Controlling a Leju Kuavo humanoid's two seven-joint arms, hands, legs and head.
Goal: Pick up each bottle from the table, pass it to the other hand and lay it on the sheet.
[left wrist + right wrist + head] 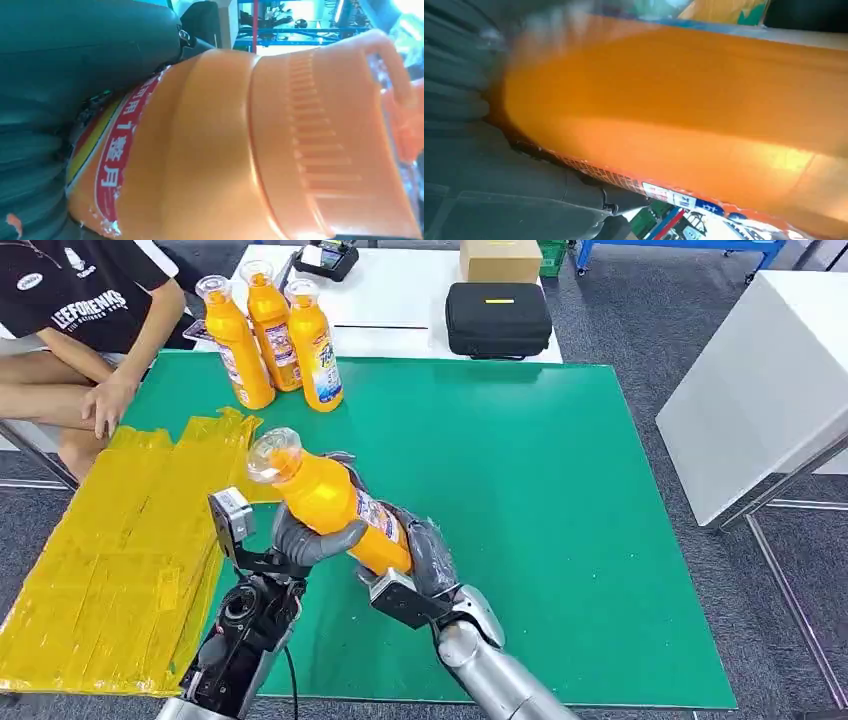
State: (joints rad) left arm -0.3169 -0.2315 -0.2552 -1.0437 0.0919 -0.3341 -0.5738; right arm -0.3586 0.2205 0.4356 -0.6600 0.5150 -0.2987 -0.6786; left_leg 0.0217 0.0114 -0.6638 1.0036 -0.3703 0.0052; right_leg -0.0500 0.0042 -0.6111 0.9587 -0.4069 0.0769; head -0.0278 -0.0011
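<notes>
An orange bottle (330,500) with a clear cap hangs tilted above the green mat (560,520), cap pointing toward the yellow sheet (110,560). My left hand (305,538) grips its upper body from below. My right hand (425,555) holds its lower end. Close up, the bottle (225,150) lies against my left hand (60,75), and its orange side (674,100) rests in my right hand (474,175). Three more orange bottles (272,325) stand upright at the mat's far left corner.
A seated person (90,330) is at the far left, one hand (105,405) near the sheet's far edge. A black case (497,318) and a cardboard box (500,258) lie on the white table behind. Another white table (760,380) stands to the right.
</notes>
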